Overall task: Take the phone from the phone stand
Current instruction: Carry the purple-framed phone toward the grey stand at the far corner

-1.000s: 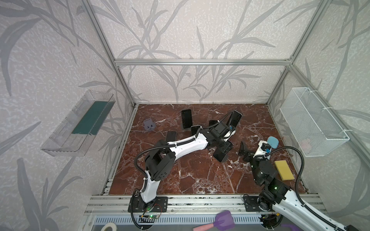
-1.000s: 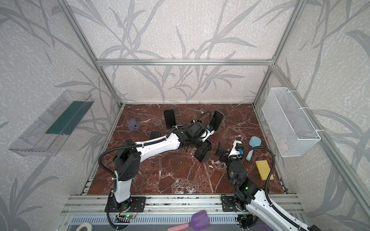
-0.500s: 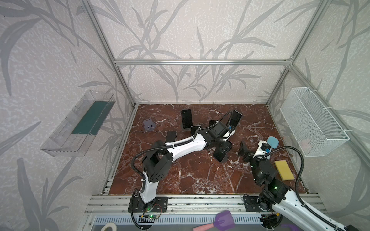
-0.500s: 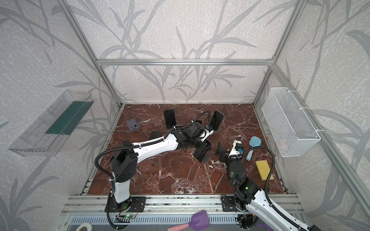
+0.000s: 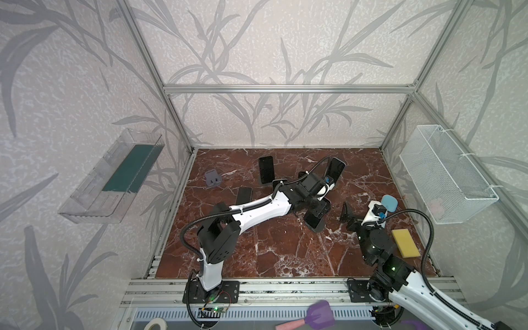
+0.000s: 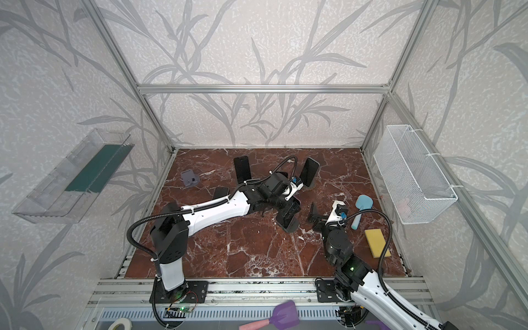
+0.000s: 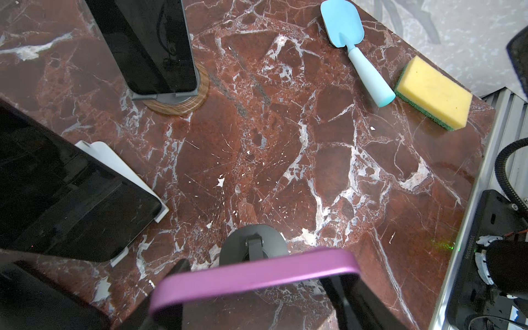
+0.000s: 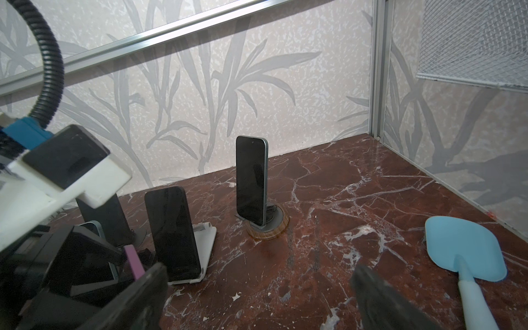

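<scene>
Almost nothing has moved in the last second. The left arm (image 5: 257,210) has swung its elbow a touch toward the tabletop's left edge, while the left end effector (image 7: 254,287) stays put. It is partly closed, clamped across the purple-edged phone (image 7: 254,275). The phone sits near the middle of the tabletop (image 5: 271,251), a little toward the right edge, over the dark round stand (image 7: 253,245). Whether it has cleared the stand cannot be told. The right end effector (image 5: 350,220) hangs just beside it, spread wide and holding nothing.

The step in hand looks like the lift-off. The next move likely calls for a straight pull up and away from the stand with the grip kept firm, then a bare spot to lay the phone down.

The tabletop is red-brown marble with white veins. Several other phones (image 5: 265,173) stand propped near the back edge. A blue scoop (image 7: 354,48) and a yellow sponge (image 7: 434,95) lie by the right edge. Leaf-patterned walls (image 5: 257,43) enclose it, with a wire basket (image 5: 445,177) on the right and a clear tray (image 5: 94,200) on the left.
</scene>
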